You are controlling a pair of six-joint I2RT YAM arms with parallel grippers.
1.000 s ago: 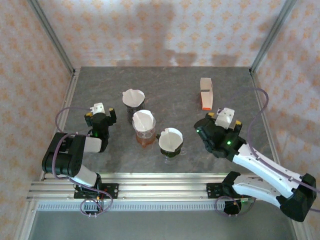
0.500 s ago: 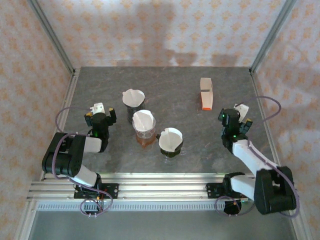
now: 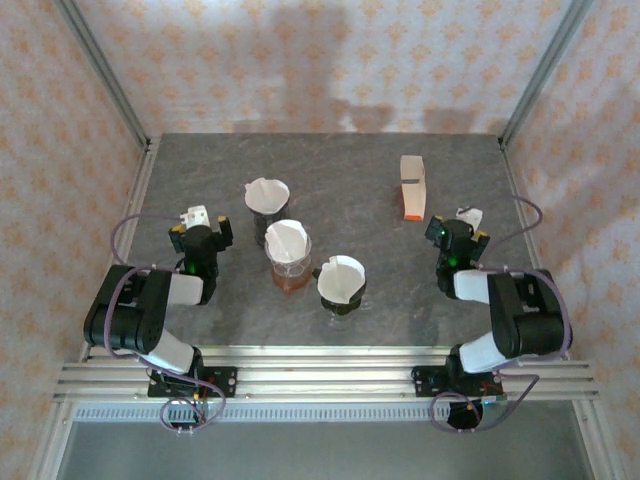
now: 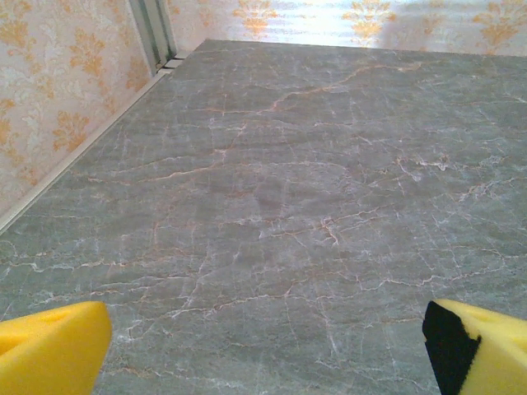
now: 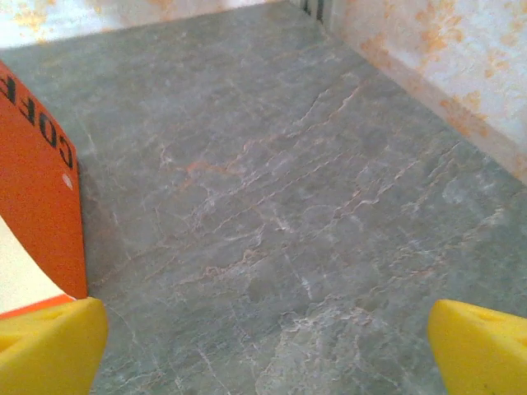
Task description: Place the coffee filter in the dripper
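Landmark: middle dripper (image 3: 288,255). The rear dripper (image 3: 267,197) stands just behind it to the left and the front dripper (image 3: 341,283) just before it to the right. The three form a tight diagonal with narrow gaps. The filter box (image 3: 412,187) lies well to its right and behind. Open tabletop (image 3: 340,160) behind it, to its left, and between it and the box. Patterned walls (image 3: 330,60) close the far side.

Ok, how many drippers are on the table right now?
3, in a diagonal line mid-table: far dripper at the back, clear dripper in the middle, near dripper at the front. Each holds a white filter. None seems hidden.
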